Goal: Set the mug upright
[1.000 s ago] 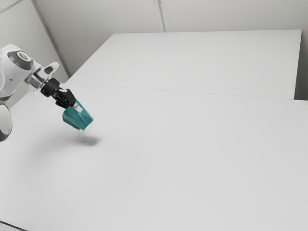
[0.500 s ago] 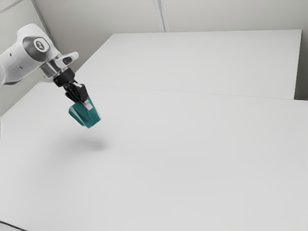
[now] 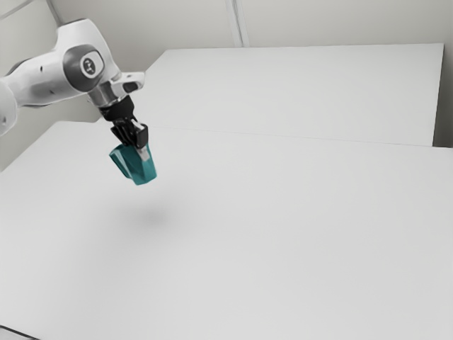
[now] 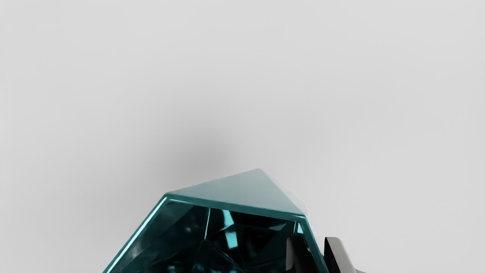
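Teal and raised off the table (image 3: 283, 234), the mug (image 3: 136, 167) hung slightly tilted below the gripper (image 4: 313, 244), one side clenched between the jaws — one inside, one outside. Good placing called for levelling, gentle lowering — then release only once it stood flat.

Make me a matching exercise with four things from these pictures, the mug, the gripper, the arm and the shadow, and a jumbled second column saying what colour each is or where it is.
Column one
1. Mug
2. Gripper
3. Arm
4. Shadow

Column two
A. White and grey, coming in from the exterior view's left
B. Teal, held above the table
C. A soft grey patch on the table
D. Black, pinching a wall from inside and outside

Right pairs: 1-B, 2-D, 3-A, 4-C
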Controlling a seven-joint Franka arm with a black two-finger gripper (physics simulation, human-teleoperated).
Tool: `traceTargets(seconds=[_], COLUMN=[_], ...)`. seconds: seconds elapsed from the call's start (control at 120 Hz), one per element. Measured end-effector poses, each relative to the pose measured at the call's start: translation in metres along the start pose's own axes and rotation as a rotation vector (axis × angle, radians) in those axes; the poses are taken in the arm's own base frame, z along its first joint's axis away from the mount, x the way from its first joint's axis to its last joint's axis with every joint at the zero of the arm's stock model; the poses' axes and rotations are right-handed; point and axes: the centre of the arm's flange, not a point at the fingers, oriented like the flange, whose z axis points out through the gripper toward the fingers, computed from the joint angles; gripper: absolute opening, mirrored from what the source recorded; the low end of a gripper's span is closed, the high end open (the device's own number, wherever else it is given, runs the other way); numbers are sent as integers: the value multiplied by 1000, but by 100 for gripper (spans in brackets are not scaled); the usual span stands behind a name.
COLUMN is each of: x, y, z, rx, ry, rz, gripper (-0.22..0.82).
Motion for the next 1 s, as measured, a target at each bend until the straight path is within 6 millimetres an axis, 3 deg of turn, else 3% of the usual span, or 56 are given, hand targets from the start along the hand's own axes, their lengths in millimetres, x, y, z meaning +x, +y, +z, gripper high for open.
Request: traceTargets(seconds=[0.383, 1.0], x=[10, 33], y=[18, 20], z=[24, 80], rx=[126, 172], ry=[15, 26], rz=[-31, -114], gripper=[-18, -18])
